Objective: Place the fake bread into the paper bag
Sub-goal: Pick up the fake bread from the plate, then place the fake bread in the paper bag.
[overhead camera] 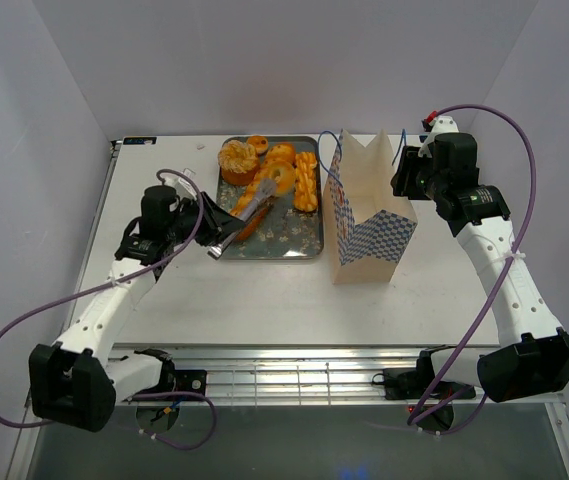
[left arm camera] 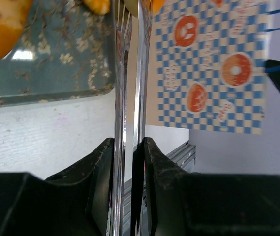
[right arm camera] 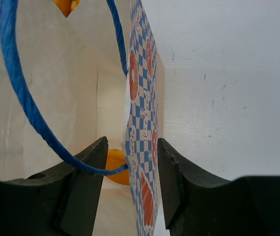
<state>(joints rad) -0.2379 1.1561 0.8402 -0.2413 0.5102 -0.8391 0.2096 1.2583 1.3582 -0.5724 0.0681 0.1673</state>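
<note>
Left of the paper bag [overhead camera: 369, 215], whose blue-checked band shows donut pictures and unreadably blurred cursive, the left gripper [left arm camera: 128, 142] clamps metal tongs [left arm camera: 140, 73] over the fake bread [overhead camera: 282, 180] on a blossom-patterned tray [overhead camera: 299, 235], while the right gripper [right arm camera: 132, 147] straddles the bag's wall, and I cannot tell whether it pinches.

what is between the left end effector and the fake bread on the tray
Metal tongs, clamped in the left end effector, span that stretch, their tips up at the fake bread on the tray; the top external and left wrist views show it.
</note>
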